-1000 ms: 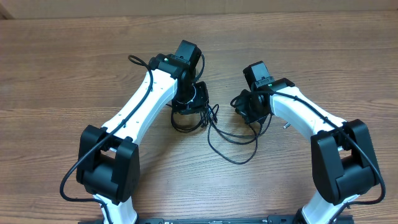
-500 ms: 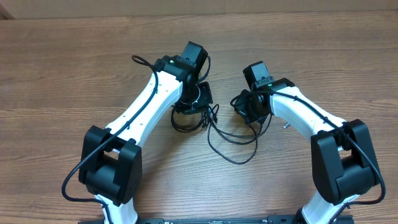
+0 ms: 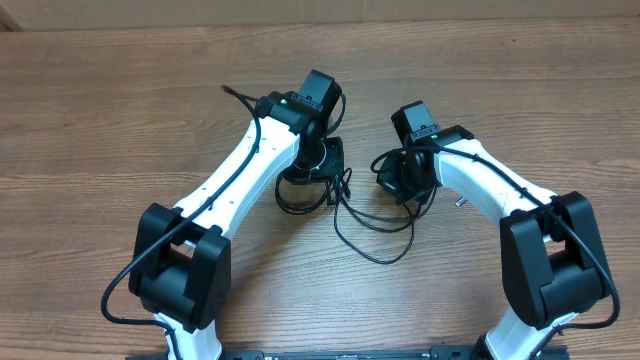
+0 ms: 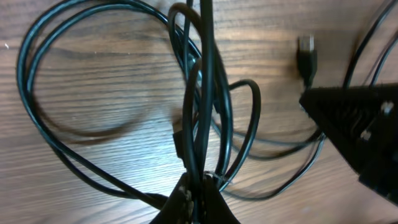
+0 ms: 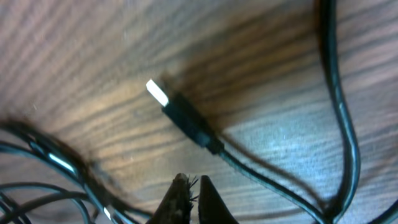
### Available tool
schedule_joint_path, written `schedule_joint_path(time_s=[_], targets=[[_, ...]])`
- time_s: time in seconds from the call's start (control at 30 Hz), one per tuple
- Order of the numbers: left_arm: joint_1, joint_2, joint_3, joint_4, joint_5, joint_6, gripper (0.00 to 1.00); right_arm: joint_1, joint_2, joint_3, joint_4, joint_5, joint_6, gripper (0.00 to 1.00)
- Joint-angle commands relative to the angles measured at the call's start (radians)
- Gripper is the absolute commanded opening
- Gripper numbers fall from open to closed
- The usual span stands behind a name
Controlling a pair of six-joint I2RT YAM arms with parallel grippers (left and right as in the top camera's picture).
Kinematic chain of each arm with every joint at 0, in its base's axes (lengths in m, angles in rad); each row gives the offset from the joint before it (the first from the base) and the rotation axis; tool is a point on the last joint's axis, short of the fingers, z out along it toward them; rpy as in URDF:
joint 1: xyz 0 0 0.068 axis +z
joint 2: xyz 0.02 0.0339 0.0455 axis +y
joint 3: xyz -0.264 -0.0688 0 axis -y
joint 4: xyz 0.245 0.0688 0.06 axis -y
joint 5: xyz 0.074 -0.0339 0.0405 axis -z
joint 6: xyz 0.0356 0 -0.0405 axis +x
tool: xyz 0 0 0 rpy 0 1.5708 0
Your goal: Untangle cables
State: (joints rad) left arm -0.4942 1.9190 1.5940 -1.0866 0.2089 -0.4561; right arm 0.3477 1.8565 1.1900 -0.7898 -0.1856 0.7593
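Note:
The cables [image 3: 372, 226] lie as thin black loops on the wooden table between my two arms, with a coil [image 3: 293, 197] under the left arm. My left gripper [image 3: 320, 160] sits over that coil. In the left wrist view it [image 4: 202, 190] is shut on a few black strands [image 4: 205, 112] that run up between its fingertips. My right gripper [image 3: 402, 178] hovers at the right end of the tangle. In the right wrist view its tips [image 5: 193, 183] are shut with no cable between them, just below a black plug [image 5: 186, 121] with a silver tip.
The black body of the right gripper [image 4: 364, 127] shows at the right edge of the left wrist view, next to the same plug [image 4: 306, 55]. A small silver plug tip [image 3: 459, 201] peeks out beside the right arm. Bare wooden table [image 3: 100, 120] surrounds the tangle.
My left gripper has hardly shifted, and has closed on the strands. The right gripper has closed; its arm has hardly moved.

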Motion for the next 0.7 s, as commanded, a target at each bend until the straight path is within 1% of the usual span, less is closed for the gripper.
schedule_joint_path(time_s=[0.0,0.07,0.17,0.2,0.3,0.33,0.4,0.47,0.57,0.6,0.67], targets=[[0.023,-0.015,0.059,-0.043,0.013,0.268,0.04,-0.018,-0.010,0.010,0.004,-0.196,-0.185,0.09],[0.037,-0.016,0.087,-0.087,0.014,0.335,0.04,-0.037,-0.010,0.010,0.025,-0.338,-0.254,0.12],[0.060,-0.016,0.126,-0.137,0.034,0.407,0.04,-0.071,-0.010,0.010,0.066,-0.573,-0.351,0.22],[0.069,-0.016,0.132,-0.143,0.050,0.448,0.04,-0.081,-0.010,0.010,0.078,-0.647,-0.376,0.27],[0.085,-0.016,0.134,-0.144,0.124,0.552,0.04,-0.091,-0.010,0.010,0.108,-0.803,-0.409,0.48],[0.090,-0.016,0.134,-0.145,0.162,0.591,0.04,-0.091,-0.010,0.010,0.121,-0.838,-0.413,0.52],[0.095,-0.016,0.134,-0.151,0.248,0.674,0.04,-0.084,-0.010,0.010,0.152,-0.882,-0.412,0.55],[0.096,-0.016,0.134,-0.158,0.291,0.729,0.04,-0.069,-0.010,0.010,0.180,-0.893,-0.399,0.54],[0.096,-0.016,0.134,-0.167,0.290,0.761,0.04,-0.047,-0.010,0.010,0.230,-0.889,-0.327,0.49],[0.096,-0.016,0.134,-0.174,0.290,0.772,0.04,-0.040,-0.010,0.009,0.261,-0.889,-0.282,0.48],[0.096,-0.016,0.134,-0.179,0.290,0.775,0.04,-0.033,-0.010,0.009,0.312,-0.888,-0.216,0.47]])
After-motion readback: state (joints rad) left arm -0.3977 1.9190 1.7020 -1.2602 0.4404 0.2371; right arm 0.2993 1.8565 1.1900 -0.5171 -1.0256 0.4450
